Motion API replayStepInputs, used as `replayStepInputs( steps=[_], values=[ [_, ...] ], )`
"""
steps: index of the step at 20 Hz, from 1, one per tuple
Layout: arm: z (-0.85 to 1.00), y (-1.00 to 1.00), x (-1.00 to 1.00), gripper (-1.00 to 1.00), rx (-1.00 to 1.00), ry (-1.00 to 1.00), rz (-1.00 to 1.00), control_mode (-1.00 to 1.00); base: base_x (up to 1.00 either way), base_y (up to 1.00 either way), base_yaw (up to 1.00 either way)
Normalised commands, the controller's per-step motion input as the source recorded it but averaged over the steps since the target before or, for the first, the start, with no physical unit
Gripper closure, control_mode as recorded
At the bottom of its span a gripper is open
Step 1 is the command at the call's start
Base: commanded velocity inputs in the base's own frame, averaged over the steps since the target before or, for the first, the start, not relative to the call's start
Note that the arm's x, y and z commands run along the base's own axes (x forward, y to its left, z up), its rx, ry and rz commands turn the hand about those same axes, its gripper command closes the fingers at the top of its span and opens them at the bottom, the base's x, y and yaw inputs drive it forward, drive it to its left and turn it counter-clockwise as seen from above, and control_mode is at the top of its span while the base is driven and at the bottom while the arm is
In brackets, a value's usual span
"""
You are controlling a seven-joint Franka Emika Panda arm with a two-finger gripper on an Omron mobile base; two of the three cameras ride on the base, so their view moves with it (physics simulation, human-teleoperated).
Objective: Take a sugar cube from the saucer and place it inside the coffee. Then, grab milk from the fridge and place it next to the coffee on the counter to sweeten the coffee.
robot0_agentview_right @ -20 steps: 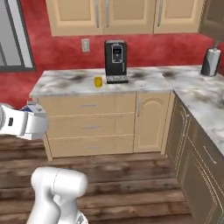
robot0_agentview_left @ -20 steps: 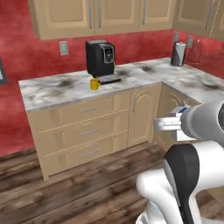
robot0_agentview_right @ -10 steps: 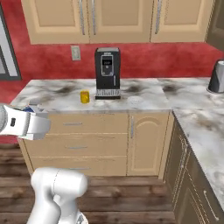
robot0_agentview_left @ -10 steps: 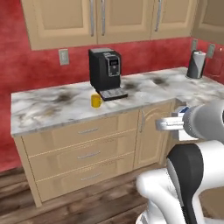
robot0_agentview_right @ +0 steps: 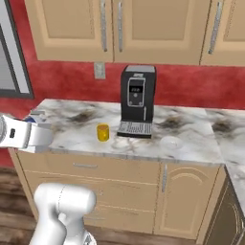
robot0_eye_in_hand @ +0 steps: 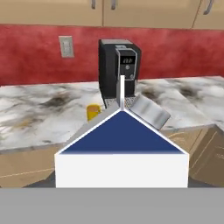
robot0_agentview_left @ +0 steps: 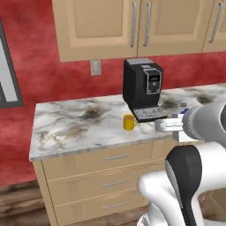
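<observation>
On the counter (robot0_agentview_left: 79,128), left of the black coffee machine (robot0_agentview_left: 142,88), stands the coffee (robot0_agentview_left: 129,122); since a second ago the base has driven closer, so mug and machine loom larger in both base views; right of them the gripper (robot0_agentview_left: 178,126) is clamped on the milk (robot0_eye_in_hand: 121,151), its blue gable filling the hand view; judged, only the set-down beside the mug remains.

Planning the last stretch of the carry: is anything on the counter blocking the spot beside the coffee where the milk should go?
Nothing visible does. The milk sits in the gripper, and the counter is bare left of the coffee; the coffee machine stands to its right.
</observation>
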Motion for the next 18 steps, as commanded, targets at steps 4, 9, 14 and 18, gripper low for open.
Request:
replayStepInputs(
  steps=[4,9,14,18],
  values=[
    [0.0,0.0,0.0,1.0,0.0,0.0,0.0,1.0,0.79,-0.05,0.32],
    [-0.09,0.0,-0.03,1.0,0.0,0.0,0.0,-1.0,0.07,-0.04,0.12],
    [-0.55,0.31,0.14,1.0,0.0,0.0,-0.49,-1.0,0.0,0.0,0.0],
    [-0.46,0.66,0.55,1.0,0.0,0.0,-0.79,-1.0,0.0,0.0,0.0]
  ],
)
